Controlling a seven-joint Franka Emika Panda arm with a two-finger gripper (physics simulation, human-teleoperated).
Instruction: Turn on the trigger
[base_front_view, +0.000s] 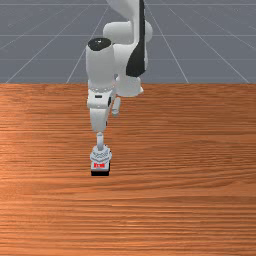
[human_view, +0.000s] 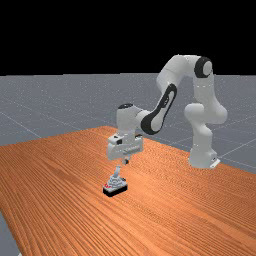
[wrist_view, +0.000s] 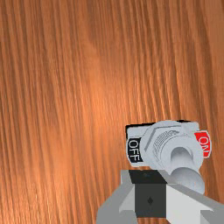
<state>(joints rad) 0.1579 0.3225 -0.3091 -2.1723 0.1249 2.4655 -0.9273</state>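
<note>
1. Orange-brown across the table (base_front_view: 190, 200), with the far edge (base_front_view: 205, 84) well beyond the trigger (base_front_view: 100, 156); wide bare wood to left, right and near in the front view. Plenty of room for a short sweep.
2. Arm (human_view: 172, 77) reaching out from the far side, free of obstacles; judged in the approach step, before contact.
3. Gripper (human_view: 125, 162) above and just beside the trigger, slightly toward the far side, apparently not touching.
4. Trigger left of the middle in the front view, upright on a black base (base_front_view: 100, 173), well apart from the table's edges.
5. Lever (base_front_view: 100, 141) standing up, seemingly tilted a little away from the ON label (wrist_view: 203, 144); probably off. Next, lower on the OFF label (wrist_view: 134, 150) side, then push nearward, toward ON. Watch for landing on top of the lever or shoving the base along.
6. Fingers (wrist_view: 150, 200) apparently closed together, gripping nothing; suitable for pushing.
</note>
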